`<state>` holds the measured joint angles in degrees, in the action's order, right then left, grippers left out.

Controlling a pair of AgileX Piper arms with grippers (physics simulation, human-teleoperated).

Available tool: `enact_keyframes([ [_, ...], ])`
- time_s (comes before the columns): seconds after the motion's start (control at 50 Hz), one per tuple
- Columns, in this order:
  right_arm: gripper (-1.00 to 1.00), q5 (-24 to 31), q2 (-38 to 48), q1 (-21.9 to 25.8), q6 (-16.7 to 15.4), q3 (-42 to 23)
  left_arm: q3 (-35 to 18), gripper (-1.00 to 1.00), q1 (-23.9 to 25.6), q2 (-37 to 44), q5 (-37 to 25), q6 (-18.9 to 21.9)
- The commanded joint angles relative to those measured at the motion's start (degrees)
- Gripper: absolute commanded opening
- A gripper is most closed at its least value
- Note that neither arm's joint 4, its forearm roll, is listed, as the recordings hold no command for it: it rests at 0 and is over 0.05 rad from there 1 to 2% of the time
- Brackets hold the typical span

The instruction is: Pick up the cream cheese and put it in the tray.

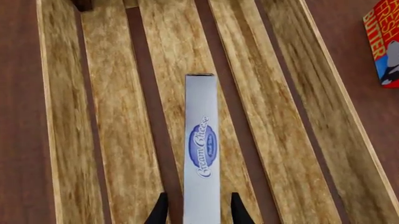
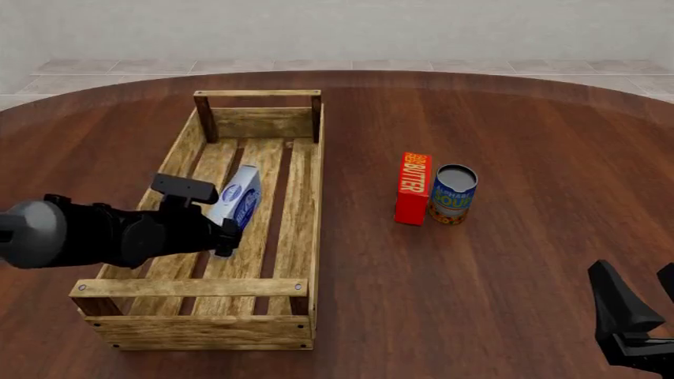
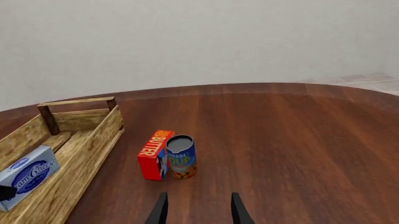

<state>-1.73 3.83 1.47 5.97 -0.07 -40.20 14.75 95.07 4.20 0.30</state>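
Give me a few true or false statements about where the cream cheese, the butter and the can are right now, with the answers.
1. The cream cheese lies inside the tray. True.
2. The butter box lies inside the tray. False: it stands on the table, outside.
3. The soup can stands beside the butter box. True.
4. The right gripper holds the can. False: it is open, holding nothing.
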Motion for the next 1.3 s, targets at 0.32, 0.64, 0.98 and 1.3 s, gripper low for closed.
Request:
enact_keyframes([
  [0.32, 1.0, -0.38, 0.68, 0.31, 0.0, 0.0, -0.92, 1.0, 0.96, -4.01, -3.3, 0.61],
  [0.64, 1.0, -0.45, 0.77, 0.52, -0.1, 0.0, -1.72, 1.0, 0.02, -7.17, -5.06, 3.18],
  [0.98, 1.0, -0.34, 0.57, 0.46, -0.07, 0.0, -4.9, 1.0, 0.65, -12.38, -9.75, 4.0],
  [1.3, 1.0, -0.46, 0.79, 0.59, -0.28, 0.0, -6.13, 1.0, -0.24, -21.23, -12.36, 3.39],
])
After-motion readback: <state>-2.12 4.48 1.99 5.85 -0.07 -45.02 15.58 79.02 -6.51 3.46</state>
